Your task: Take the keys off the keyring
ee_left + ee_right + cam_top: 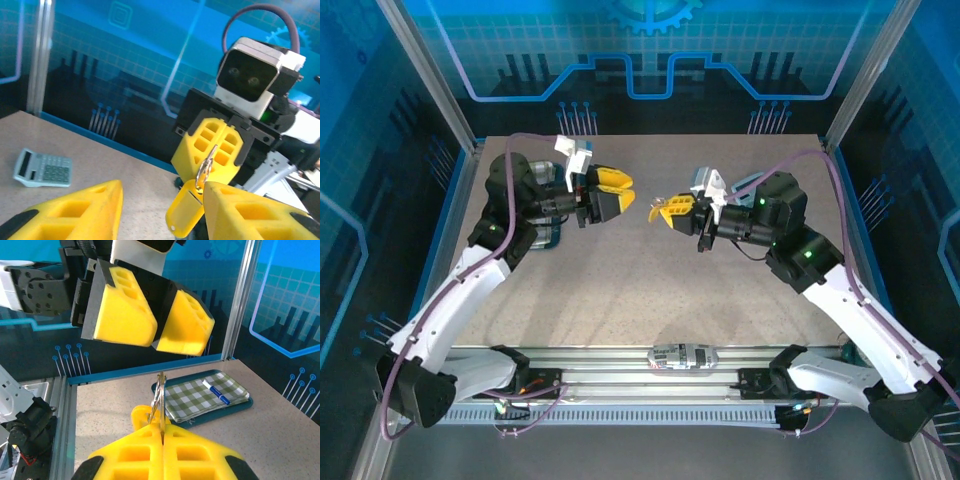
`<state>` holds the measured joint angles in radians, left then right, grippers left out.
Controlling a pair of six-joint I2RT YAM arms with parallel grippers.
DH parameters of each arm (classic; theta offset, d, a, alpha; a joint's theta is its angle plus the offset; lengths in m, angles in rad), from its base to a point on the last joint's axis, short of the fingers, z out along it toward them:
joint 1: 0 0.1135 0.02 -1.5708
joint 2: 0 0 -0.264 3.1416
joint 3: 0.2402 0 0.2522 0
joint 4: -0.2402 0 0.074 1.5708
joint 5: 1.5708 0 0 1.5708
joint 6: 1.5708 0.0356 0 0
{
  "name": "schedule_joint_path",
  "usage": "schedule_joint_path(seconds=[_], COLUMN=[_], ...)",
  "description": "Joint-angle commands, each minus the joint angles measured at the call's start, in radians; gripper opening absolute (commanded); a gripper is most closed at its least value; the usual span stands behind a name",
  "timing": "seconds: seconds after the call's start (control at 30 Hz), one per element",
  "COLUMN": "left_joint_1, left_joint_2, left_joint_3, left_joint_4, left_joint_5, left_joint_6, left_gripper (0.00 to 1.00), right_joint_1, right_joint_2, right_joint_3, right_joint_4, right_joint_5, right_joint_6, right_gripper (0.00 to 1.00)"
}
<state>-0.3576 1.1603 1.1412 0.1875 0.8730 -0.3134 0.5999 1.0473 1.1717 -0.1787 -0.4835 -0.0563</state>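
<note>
Top external view: both arms reach over the speckled surface (620, 300) and meet nose to nose near its far middle, the left gripper (625, 193) facing the right gripper (667, 212) with a small gap between them.

Right wrist view: the right jaws are pressed together, clamped on the keys (160, 396), a slim grey metal piece standing upright out of the seam between the fingers. The keyring (142, 416), a yellow-orange tag, lies against the near finger just left of the metal. Beyond it, on the surface, a teal tray (246, 403) carries a green checked cloth (192, 399) with a blue-and-white pen (216, 391) on top.

Left wrist view: the left jaws stand apart. The yellow-orange tag hangs from the metal piece between them, just beside the finger on the right of the picture; whether it touches that finger cannot be told. A pale calculator (42, 169) lies flat on the surface, well apart to the left.
</note>
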Motion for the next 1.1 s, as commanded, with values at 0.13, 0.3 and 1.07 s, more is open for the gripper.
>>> schedule_joint_path(seconds=[0.13, 0.3, 1.07], left_joint_1=[0.009, 0.006, -0.063], left_joint_2=[-0.034, 0.018, 0.141], left_joint_3=[-0.034, 0.017, 0.135], left_joint_4=[-0.030, -0.038, -0.073], left_joint_5=[-0.146, -0.028, 0.073], left_joint_6=[0.059, 0.036, 0.054], left_gripper=[0.56, 0.52, 0.48], right_joint_1=[-0.002, 0.002, 0.009], right_joint_2=[0.035, 0.054, 0.067], right_joint_3=[0.063, 0.081, 0.086], right_joint_4=[-0.065, -0.080, -0.080], right_joint_5=[0.069, 0.086, 0.083], right_joint_6=[-0.010, -0.013, -0.013], right_gripper=[0.00, 0.00, 0.00])
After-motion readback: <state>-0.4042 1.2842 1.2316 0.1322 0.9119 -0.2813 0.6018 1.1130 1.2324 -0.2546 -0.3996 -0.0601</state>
